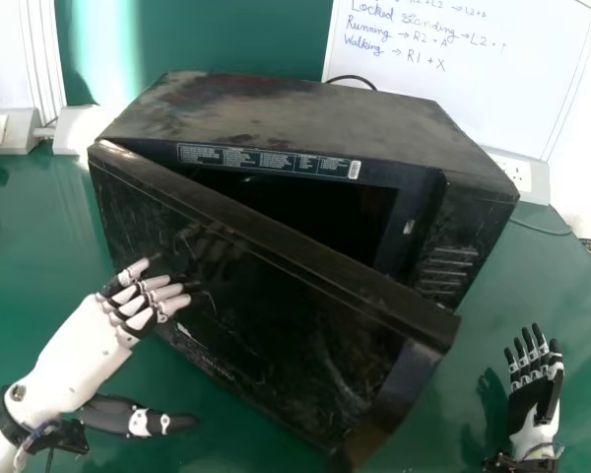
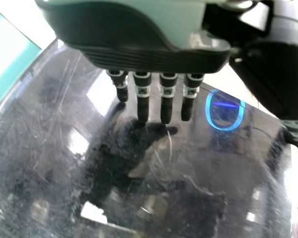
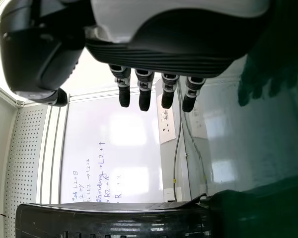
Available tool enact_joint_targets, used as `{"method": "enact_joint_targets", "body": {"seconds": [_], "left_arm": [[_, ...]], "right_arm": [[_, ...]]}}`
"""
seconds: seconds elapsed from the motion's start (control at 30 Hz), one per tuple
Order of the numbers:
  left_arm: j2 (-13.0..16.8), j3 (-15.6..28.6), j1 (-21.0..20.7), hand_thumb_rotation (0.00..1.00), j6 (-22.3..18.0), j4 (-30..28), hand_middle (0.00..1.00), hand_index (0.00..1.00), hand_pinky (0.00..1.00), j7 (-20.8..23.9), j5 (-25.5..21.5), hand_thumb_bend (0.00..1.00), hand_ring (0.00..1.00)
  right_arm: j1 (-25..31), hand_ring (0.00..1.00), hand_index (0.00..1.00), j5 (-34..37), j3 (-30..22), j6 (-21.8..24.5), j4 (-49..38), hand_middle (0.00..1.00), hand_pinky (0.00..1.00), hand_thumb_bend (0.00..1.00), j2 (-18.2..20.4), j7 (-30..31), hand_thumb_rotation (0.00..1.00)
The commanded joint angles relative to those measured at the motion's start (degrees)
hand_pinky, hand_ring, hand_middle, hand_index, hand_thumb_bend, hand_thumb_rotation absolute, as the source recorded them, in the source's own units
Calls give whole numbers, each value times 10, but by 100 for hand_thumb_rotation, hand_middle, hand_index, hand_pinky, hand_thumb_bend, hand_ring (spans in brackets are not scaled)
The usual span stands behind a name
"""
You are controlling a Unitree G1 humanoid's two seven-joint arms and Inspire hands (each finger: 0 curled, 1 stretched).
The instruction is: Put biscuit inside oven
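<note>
Partly, the ajar oven door (image 1: 266,335) hides the dark interior (image 1: 350,217) behind it

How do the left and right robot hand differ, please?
The left robot hand is in front of the oven door; the right robot hand is beside the oven. In the head view, the left robot hand looks larger than the right robot hand. Both have extended fingers.
</note>
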Motion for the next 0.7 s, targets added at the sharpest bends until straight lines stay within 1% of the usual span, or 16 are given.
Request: {"method": "enact_joint_targets", "body": {"seconds": [0.0,0.13,0.27,0.4,0.53,0.6,0.67], "left_arm": [[15,-13,12,98,14,-16,93,92,87,-8,-11,100,90],[27,-25,16,100,36,-29,92,92,88,-13,-20,100,90],[37,-35,15,100,47,-31,91,90,86,-10,-23,100,89],[45,-43,11,100,56,-31,92,90,87,-9,-23,100,89],[51,-48,0,100,64,-21,92,89,87,0,-5,100,90],[53,-50,-5,100,71,-17,91,90,82,8,11,100,88],[56,-58,-11,100,75,-10,91,92,81,11,13,100,87]], "right_arm": [[9,100,100,1,0,1,-4,100,100,64,5,1,90],[9,100,100,0,0,0,-5,100,100,65,7,-3,90],[9,100,100,2,-1,3,-7,100,100,65,8,-2,89],[9,100,100,2,-1,7,-7,100,100,64,7,-2,90],[10,100,100,3,-1,10,-9,100,100,65,9,-5,89],[11,100,100,2,-1,12,-13,100,100,64,10,-7,89],[11,100,100,2,-2,11,-13,100,100,64,10,-6,88]]}}
